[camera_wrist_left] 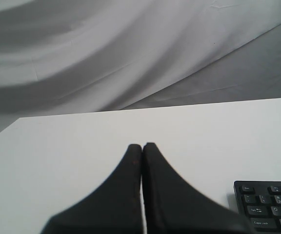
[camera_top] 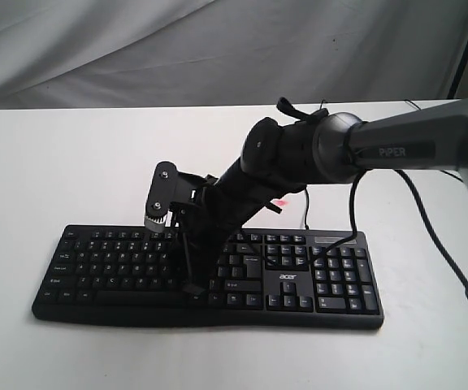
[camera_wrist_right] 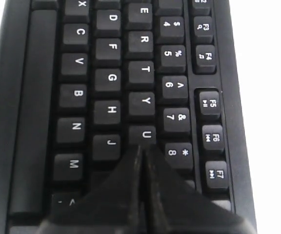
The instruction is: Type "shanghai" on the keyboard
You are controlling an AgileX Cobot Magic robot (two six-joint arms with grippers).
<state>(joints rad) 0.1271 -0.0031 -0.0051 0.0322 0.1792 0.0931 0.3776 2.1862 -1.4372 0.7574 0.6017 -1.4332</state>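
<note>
Right tool: fingers pressed flat together, no gap between them, nothing held. In the right wrist view the tips sit low over the letter keys, at the near edge of the U key, with the J key just beside. Whether the tips press a key or only hover cannot be told.

Right arm: grey and black, marked "PIPER". It reaches in from the right of the exterior view and slants down across the middle of the keyboard.

Left tool: fingers closed against each other, empty. It is over bare white tabletop, with one corner of the keyboard near it at the frame's edge.

Keyboard: black, full width, with a number pad and white legends. It lies flat on the tabletop, towards the front and centre of the exterior view, long side facing the camera, "acer" logo beside the arrow keys.

Backdrop: grey cloth hanging behind the tabletop.
</note>
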